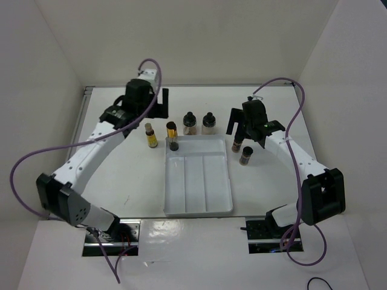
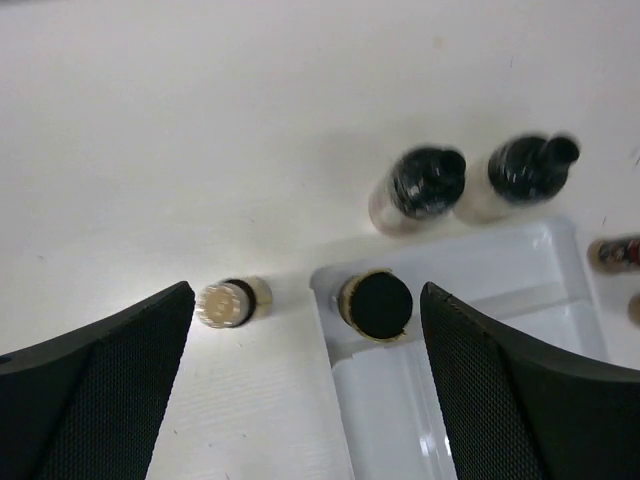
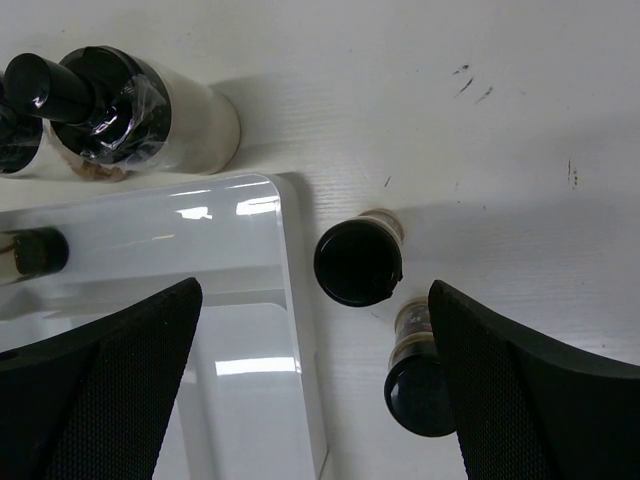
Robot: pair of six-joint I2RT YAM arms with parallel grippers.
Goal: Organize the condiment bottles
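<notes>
Left end effector [image 2: 307, 295] and right end effector [image 3: 315, 290] gape empty; white tray [image 1: 199, 212] holds one amber jar [image 1: 172, 130].

The top camera sits high above and behind the arm bases and looks down and forward, far enough to take in the whole counter [image 1: 139, 181] and the white tray [image 1: 208, 187]. The left wrist camera looks nearly straight down, between the fingers of the left gripper [image 2: 306, 300], onto the tray's far left corner. The right wrist camera does the same past the right gripper [image 3: 315, 288] at the far right corner. Both wrist views share the two pale jars [image 2: 420, 185] [image 3: 140, 110] behind the tray, and probably the corner jar [image 2: 375, 303].
</notes>
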